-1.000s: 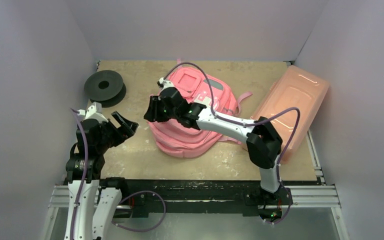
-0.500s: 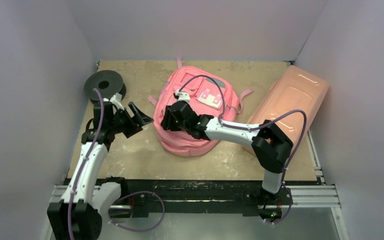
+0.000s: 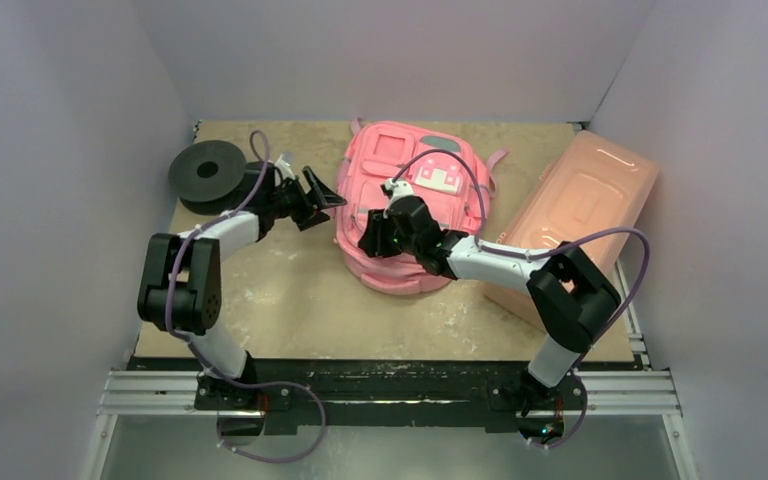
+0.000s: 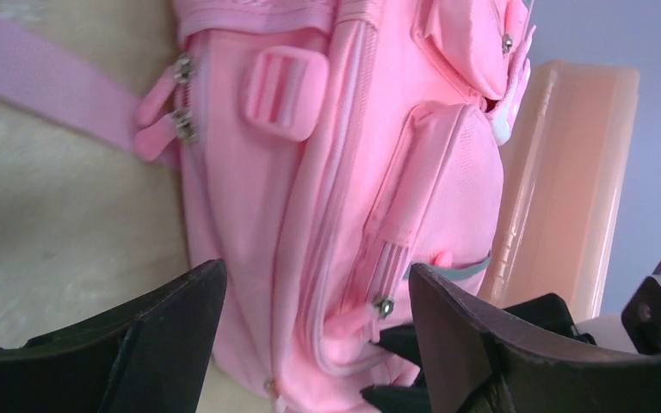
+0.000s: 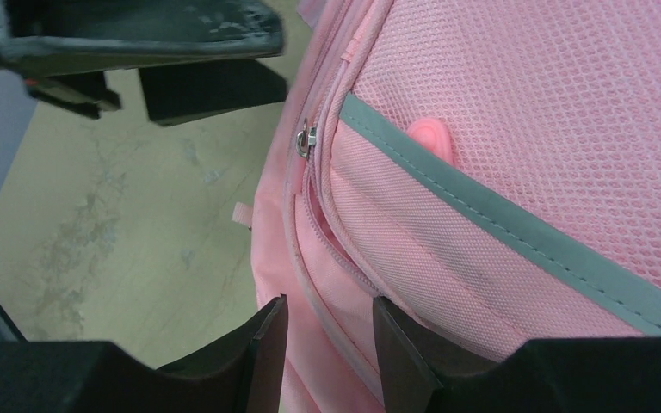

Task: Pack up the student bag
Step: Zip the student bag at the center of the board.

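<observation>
The student bag (image 3: 400, 170) is laid in the middle of the table (image 3: 280, 290), its edge fold between the parted fingers of the right gripper (image 5: 327, 331). The left gripper (image 4: 310, 288) is held open beside it. If tugged sideways, the thin fold may be lost.

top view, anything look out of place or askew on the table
The salmon plastic box sits skewed at the right edge of the table, seemingly leaning against the wall. The pink backpack lies flat; nothing is spilled.
</observation>
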Controlling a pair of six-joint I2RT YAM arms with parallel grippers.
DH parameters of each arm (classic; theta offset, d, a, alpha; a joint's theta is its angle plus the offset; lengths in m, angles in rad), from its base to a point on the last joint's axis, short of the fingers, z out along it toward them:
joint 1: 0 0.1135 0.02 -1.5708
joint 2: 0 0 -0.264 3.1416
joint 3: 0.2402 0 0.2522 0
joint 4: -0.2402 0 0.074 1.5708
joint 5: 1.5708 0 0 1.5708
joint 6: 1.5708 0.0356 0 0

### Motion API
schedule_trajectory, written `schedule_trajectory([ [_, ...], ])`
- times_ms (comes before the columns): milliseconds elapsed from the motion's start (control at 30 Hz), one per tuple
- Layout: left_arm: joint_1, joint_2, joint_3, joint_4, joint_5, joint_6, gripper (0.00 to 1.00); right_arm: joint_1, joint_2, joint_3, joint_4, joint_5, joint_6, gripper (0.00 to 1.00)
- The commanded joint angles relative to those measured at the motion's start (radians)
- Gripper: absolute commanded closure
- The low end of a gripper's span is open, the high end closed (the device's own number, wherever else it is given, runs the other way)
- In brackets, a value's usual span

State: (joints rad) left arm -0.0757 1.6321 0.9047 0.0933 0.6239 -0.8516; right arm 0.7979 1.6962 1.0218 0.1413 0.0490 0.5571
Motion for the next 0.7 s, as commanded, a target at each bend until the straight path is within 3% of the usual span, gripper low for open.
schedule_trajectory([
  [0, -0.081, 0.103, 0.136, 0.140, -0.002, 0.067, 0.24, -0.036, -0.012, -0.044, -0.026, -0.047, -0.106, 0.55],
  [133, -0.105, 0.209, 0.217, 0.122, -0.023, 0.081, 0.42, -0.043, -0.026, -0.054, -0.020, -0.074, -0.107, 0.55],
  [300, -0.102, 0.148, 0.127, 0.098, -0.133, 0.078, 0.99, -0.061, -0.021, -0.048, -0.015, -0.059, -0.107, 0.55],
  [433, -0.105, -0.068, -0.190, 0.257, -0.253, -0.003, 1.00, -0.075, 0.010, -0.003, -0.033, -0.054, -0.110, 0.55],
  [533, -0.127, -0.210, -0.411, 0.413, -0.295, -0.111, 1.00, -0.076, 0.037, 0.058, -0.077, -0.078, -0.207, 0.53],
  [667, -0.155, -0.261, -0.549, 0.528, -0.279, -0.208, 1.00, -0.072, -0.001, 0.051, -0.098, -0.210, -0.133, 0.54],
])
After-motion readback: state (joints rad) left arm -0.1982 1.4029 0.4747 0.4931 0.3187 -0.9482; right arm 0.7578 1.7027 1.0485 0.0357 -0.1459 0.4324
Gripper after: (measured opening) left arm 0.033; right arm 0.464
